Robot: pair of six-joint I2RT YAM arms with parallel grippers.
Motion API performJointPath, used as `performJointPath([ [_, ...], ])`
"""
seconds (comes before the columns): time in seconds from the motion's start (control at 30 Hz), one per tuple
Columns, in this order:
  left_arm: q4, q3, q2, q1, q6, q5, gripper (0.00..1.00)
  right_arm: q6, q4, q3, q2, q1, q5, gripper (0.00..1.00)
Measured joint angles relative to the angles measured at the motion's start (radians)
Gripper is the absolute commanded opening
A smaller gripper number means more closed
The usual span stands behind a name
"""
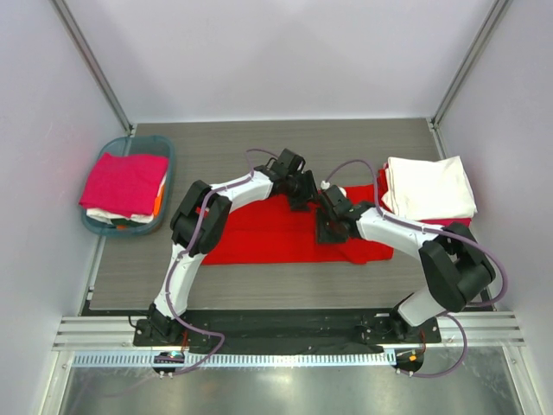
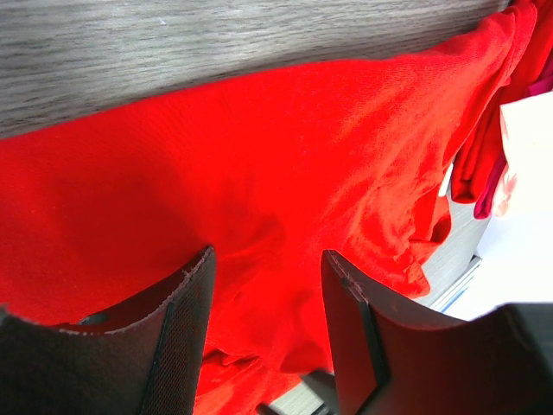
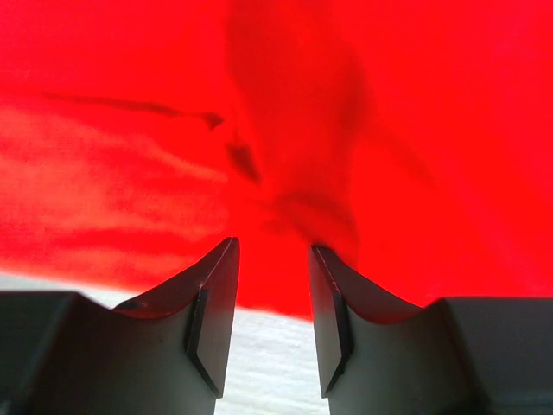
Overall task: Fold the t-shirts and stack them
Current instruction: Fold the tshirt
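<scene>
Hanging low over the spread red t-shirt (image 1: 259,238) with the left gripper (image 2: 267,255), fingers moderately parted; close alongside with the right gripper (image 3: 273,246), fingers narrower, nothing pinched.

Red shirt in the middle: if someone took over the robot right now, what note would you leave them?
Left gripper: open, low over the red shirt, nothing gripped.
Right gripper: open, tips at the same shirt, nothing gripped.
Done: white shirt lies folded at the far right.
Left: the red shirt is spread mid-table, to be folded and stacked. The magenta shirt sits on more cloth in the basket at the left, waiting.
</scene>
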Motion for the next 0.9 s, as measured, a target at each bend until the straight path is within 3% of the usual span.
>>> performJointPath([
  [0.57, 0.0, -0.003, -0.002, -0.001, 0.0, -0.004, 0.54, -0.047, -0.045, 0.08, 0.075, -0.119, 0.103, 0.4],
  [0.7, 0.0, -0.003, -0.003, -0.001, 0.0, -0.004, 0.54, -0.066, -0.045, 0.082, 0.081, -0.166, 0.084, 0.29],
  [0.9, -0.001, -0.004, -0.006, -0.001, 0.003, -0.011, 0.55, -0.088, -0.042, 0.103, 0.087, -0.228, -0.016, 0.04],
])
